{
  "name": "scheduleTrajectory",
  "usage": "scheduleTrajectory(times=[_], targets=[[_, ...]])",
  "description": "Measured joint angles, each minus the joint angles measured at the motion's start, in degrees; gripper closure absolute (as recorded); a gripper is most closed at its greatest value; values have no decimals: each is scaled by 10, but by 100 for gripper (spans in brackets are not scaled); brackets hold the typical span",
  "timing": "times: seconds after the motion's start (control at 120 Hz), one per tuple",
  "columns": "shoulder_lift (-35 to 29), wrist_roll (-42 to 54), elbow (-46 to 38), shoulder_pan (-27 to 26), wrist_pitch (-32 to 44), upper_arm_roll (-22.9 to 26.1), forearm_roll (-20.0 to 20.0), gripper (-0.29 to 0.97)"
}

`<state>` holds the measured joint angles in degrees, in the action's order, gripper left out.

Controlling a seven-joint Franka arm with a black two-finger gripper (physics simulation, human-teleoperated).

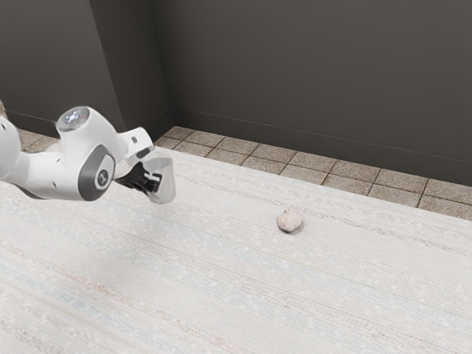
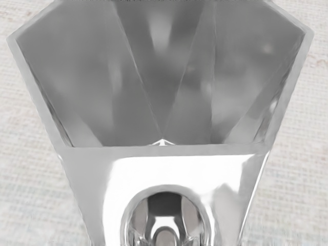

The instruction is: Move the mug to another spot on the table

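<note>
One arm comes in at your exterior view's left. Its one gripper (image 1: 151, 181) has both fingers pinching the handle of the one silvery mug (image 1: 167, 184), near the table's (image 1: 221, 295) far edge. Further right you see one garlic bulb (image 1: 289, 220), well apart.

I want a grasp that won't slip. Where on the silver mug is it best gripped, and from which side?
Probably the flat wall just above the handle, pinched across its thickness from above. The mug has its open mouth facing up toward the hand. The mouth looks too wide to span, and the faceted sides offer flat faces.
</note>
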<state>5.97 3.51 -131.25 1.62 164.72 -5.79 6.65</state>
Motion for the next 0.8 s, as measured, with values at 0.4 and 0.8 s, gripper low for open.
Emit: scheduleTrajectory(times=[0.4,0.8], targets=[[-33,6,-99,-110,41,27,19,75],[-42,3,-142,-182,49,23,21,76]])
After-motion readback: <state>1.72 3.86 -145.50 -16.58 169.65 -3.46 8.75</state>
